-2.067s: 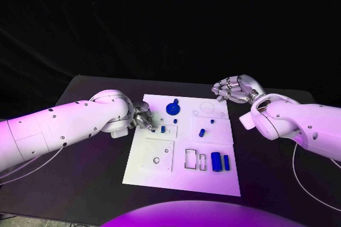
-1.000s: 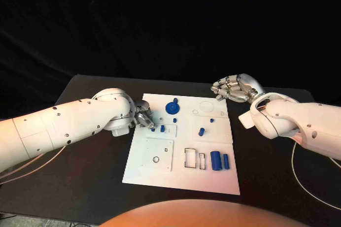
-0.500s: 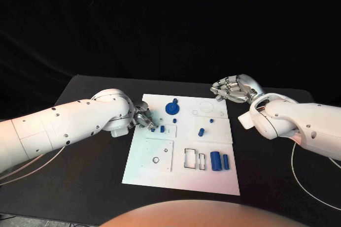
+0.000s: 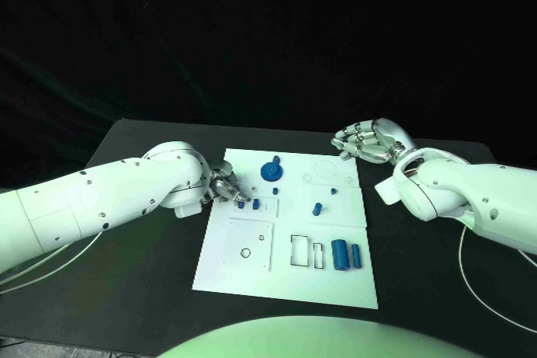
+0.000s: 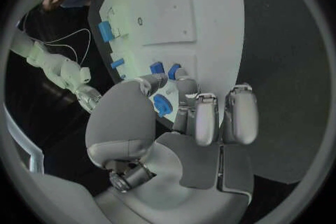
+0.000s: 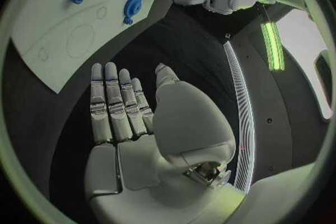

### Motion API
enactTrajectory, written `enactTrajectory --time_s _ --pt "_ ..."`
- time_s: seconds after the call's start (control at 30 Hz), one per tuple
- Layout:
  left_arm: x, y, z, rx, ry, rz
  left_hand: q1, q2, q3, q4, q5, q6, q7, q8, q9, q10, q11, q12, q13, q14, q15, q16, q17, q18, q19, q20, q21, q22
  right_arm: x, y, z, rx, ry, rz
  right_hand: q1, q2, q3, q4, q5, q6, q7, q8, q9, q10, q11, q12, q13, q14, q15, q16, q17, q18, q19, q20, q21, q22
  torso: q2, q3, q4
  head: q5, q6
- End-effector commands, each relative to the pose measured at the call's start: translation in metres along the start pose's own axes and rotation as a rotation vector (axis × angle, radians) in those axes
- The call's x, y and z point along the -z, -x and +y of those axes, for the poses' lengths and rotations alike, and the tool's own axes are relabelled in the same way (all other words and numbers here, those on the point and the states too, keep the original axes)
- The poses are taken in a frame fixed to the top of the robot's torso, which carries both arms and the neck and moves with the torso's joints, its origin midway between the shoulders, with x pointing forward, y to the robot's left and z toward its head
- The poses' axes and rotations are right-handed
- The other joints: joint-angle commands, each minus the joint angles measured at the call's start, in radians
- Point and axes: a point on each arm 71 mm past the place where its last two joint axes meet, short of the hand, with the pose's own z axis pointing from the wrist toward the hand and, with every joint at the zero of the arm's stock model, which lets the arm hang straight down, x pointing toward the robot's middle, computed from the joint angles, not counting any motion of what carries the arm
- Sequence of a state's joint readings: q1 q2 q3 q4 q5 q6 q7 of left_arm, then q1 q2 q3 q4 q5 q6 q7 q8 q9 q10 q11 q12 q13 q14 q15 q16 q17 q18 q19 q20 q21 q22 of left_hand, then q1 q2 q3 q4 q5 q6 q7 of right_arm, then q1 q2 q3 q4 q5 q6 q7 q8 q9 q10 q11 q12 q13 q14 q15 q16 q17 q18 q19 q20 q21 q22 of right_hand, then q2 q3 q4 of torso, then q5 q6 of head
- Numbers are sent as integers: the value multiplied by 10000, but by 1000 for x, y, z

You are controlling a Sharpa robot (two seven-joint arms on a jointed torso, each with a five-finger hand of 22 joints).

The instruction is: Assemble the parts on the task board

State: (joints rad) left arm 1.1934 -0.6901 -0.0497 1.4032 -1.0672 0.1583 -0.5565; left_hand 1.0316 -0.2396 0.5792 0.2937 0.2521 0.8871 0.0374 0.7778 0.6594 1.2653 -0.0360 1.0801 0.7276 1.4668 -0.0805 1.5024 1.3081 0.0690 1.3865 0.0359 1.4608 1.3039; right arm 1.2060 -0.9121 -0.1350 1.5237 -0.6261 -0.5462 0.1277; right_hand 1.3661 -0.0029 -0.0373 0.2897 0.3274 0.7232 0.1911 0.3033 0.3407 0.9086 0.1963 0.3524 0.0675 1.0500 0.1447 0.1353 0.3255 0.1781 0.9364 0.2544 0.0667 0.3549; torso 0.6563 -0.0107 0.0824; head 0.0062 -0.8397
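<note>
The white task board [image 4: 252, 272] lies mid-table. My left hand [image 4: 224, 187] hovers at its far left edge, fingertips [image 5: 181, 74] just short of two small blue parts [image 4: 240, 205] [image 4: 256, 203], the same two parts [image 5: 156, 67] [image 5: 173, 70] lying just beyond them in the left wrist view; nothing sits between its fingers. A blue disc [image 4: 271, 171] lies at the far end and shows through the hand's gap as a blue disc [image 5: 162, 105]. My right hand [image 4: 364, 143] [image 6: 133, 117] hangs empty off the board's far right corner, fingers stretched out.
Two blue cylinders [image 4: 339, 254] [image 4: 357, 255] lie beside rectangular slots [image 4: 300, 249] at the near right. A blue part [image 4: 318, 209] and small pegs [image 4: 334, 191] [image 4: 275, 191] sit mid-board. A ring [image 4: 245, 253] marks the near-left panel. Black table [image 4: 134, 280] surrounds the board.
</note>
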Motion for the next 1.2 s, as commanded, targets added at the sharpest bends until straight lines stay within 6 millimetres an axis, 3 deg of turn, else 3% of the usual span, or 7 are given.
enactTrajectory --time_s 0.03,0.43,0.8,0.9,0.97,1.03,1.2 --pt "0 -4 3 239 61 96 -116 36 -111 -2 -1 87 4 -27 -20 18 48 8 4 694 -43 39 1292 -81 26 -58 -40 1 0 -1 0 29 73 27 -32 7 -83 -17 52 -61 714 -22 -22 -77 9 -19 -21 -81 30 -69 -51 24 -185 19 -66 -111 7 -4 -3 1 -35" --pt "12 8 0 773 -419 -351 -366 234 -1018 7 3 80 17 -59 -60 -100 61 -180 -280 693 -36 36 1292 -49 -66 -53 -116 -136 0 3 -2 153 -138 -323 -187 -20 -256 0 193 -78 748 5 -83 -142 48 -18 -33 -170 92 -236 -306 36 -483 112 -55 -533 4 8 -13 -11 -25" --pt "25 28 -12 1190 -1420 -1550 110 391 -1587 -3 56 -654 283 -246 -100 -1169 301 -1171 -1761 590 148 -114 1014 182 -823 65 -698 -1226 0 3 -3 148 -162 -359 -211 -8 -270 2 206 -76 751 10 -88 -145 51 -17 -33 -166 96 -245 -329 37 -513 119 -56 -573 2 22 -18 -36 31" --pt "27 31 -22 1451 -2381 -2046 891 321 -1346 -6 60 -1596 790 -555 -300 -2310 736 -1617 -2069 -376 560 -1371 -1108 596 -2410 369 -1989 -3347 0 3 -2 140 -150 -350 -211 -8 -270 2 206 -76 751 10 -88 -145 51 -17 -33 -166 96 -245 -329 37 -513 119 -56 -573 11 18 -21 -81 53" --pt "27 33 -29 1570 -3175 -2449 1535 217 -977 -10 72 -2085 1073 -819 -591 -3313 1063 -2134 -2417 -1843 844 -3044 -3488 1079 -4421 648 -3845 -5974 0 2 -2 135 -137 -338 -219 0 -274 2 210 -75 752 12 -90 -145 53 -16 -33 -164 97 -248 -338 37 -523 121 -55 -589 15 11 -14 -101 74" --pt "27 32 -36 1568 -3966 -2866 2325 55 -541 -54 23 -2319 1375 -1076 -955 -3902 1326 -2527 -2781 -3173 1122 -4484 -5338 1106 -4786 890 -4594 -6490 0 2 -2 129 -116 -315 -219 0 -274 2 210 -75 752 12 -90 -145 53 -16 -33 -164 97 -248 -338 37 -523 121 -55 -589 12 7 -6 -111 78" --pt "23 27 -47 1257 -5331 -3672 3671 -273 0 -501 -65 -2381 1435 -1481 -1569 -4394 1470 -3059 -3382 -3359 1197 -4607 -5722 1155 -4678 1022 -4988 -6752 0 1 -1 167 -12 -241 -210 24 -267 -9 226 -71 753 17 -93 -149 53 -16 -33 -162 100 -255 -356 39 -540 126 -52 -617 10 -6 -15 -132 115"
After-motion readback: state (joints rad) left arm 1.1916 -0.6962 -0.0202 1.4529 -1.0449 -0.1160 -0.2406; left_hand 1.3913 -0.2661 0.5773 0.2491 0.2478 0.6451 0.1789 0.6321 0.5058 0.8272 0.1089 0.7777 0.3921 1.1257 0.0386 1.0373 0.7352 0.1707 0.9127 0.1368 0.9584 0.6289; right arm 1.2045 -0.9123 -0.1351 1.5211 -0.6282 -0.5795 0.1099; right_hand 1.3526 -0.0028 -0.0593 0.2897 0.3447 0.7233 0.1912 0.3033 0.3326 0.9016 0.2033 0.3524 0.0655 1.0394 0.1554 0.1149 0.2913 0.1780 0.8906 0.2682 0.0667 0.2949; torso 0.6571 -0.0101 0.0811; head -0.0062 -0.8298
